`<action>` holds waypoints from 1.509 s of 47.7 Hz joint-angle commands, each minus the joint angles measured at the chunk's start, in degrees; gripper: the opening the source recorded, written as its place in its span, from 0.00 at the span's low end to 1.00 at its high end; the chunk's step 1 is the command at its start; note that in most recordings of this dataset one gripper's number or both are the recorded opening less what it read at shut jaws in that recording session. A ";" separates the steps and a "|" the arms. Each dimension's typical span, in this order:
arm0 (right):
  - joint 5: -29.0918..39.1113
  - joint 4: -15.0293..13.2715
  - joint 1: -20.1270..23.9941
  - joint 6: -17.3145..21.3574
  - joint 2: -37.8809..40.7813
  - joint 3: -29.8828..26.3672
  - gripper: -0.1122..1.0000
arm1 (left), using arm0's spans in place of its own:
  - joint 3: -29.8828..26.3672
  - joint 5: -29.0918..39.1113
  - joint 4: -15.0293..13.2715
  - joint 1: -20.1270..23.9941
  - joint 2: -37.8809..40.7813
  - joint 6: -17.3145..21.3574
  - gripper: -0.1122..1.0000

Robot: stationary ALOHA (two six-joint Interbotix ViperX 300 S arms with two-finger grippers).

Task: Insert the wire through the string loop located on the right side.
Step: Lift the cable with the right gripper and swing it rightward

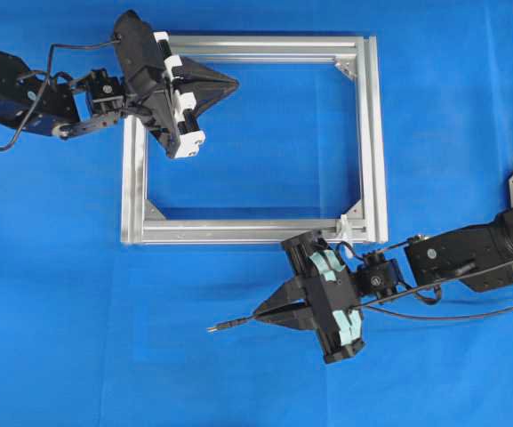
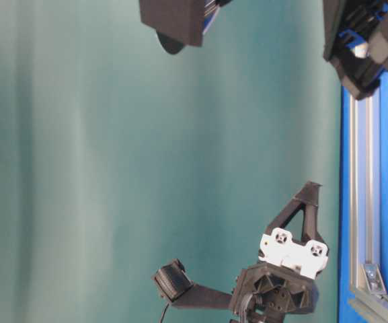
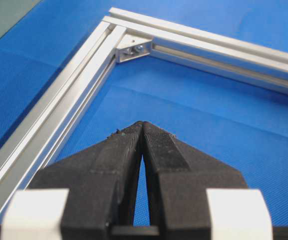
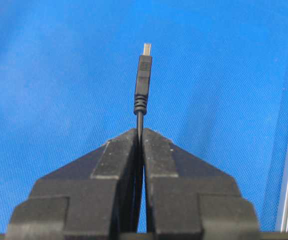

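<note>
The right gripper's fingers clamp the thin black wire, plug tip jutting forward over the blue bench. The left gripper's fingers are pressed together, empty, over the silver aluminium frame.

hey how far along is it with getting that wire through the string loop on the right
Done: the right gripper is shut on the wire, plug tip sticking out past its fingers. In hand: it holds the wire over the blue mat below the frame, pointing away from the string loop. Left: the threading. The left gripper is shut on nothing.
</note>
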 commanded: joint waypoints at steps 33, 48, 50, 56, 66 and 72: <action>-0.18 0.00 0.18 -0.09 -1.85 -0.62 0.07 | -0.62 -0.18 0.18 -0.09 -1.76 -0.09 0.10; -0.18 0.00 0.26 -0.09 -1.85 -0.53 0.07 | -0.70 -0.18 0.18 -0.09 -1.76 -0.09 0.10; -0.18 0.00 0.18 -0.09 -1.85 -0.53 0.07 | -0.70 -0.18 0.18 -0.09 -1.67 -0.09 0.10; -0.18 0.00 0.18 -0.09 -1.85 -0.44 0.07 | -0.62 -0.18 0.18 -0.09 -1.76 -0.09 0.10; -0.26 0.97 0.35 0.09 -3.60 2.81 0.07 | -0.70 -0.18 0.18 -0.09 -1.76 -0.09 0.10; -0.62 1.93 1.05 0.09 -5.98 6.94 0.07 | -0.70 -0.18 0.18 -0.18 -1.76 -0.09 0.10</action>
